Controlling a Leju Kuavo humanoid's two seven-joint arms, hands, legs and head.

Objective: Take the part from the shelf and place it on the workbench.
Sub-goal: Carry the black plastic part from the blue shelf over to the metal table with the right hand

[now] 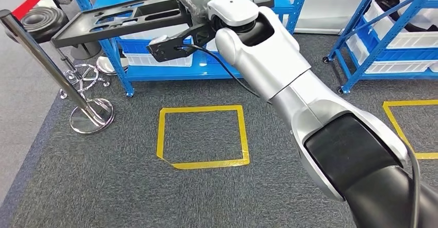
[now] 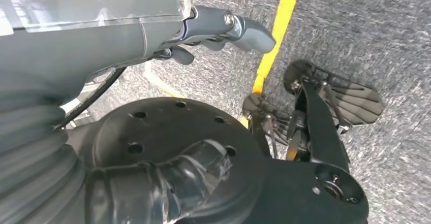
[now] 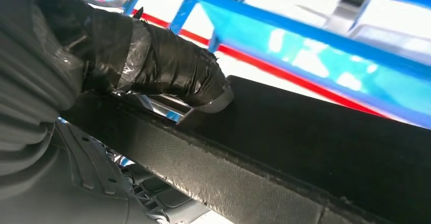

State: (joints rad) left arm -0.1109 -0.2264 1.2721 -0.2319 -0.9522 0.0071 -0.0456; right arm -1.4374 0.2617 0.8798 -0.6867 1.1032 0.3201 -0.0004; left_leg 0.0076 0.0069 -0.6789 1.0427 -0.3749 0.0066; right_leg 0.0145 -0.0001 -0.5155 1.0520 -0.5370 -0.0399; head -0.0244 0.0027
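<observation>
The right hand (image 1: 199,0) has a firm hold on the part (image 1: 129,18), a long flat black panel with cutouts in it. It's held up in the air in front of the blue shelf (image 1: 155,70), roughly level, sticking out to the left past the shelf's upright. In the right wrist view the taped thumb (image 3: 167,74) presses down on top of the panel's edge (image 3: 284,148), so the fingers are clamped on it. The left hand (image 2: 223,28) hangs low over the grey carpet (image 2: 386,41), fingers open with nothing in them. On the floor there's a yellow tape square (image 1: 202,136), plus a chrome barrier post (image 1: 49,65) on the left.
</observation>
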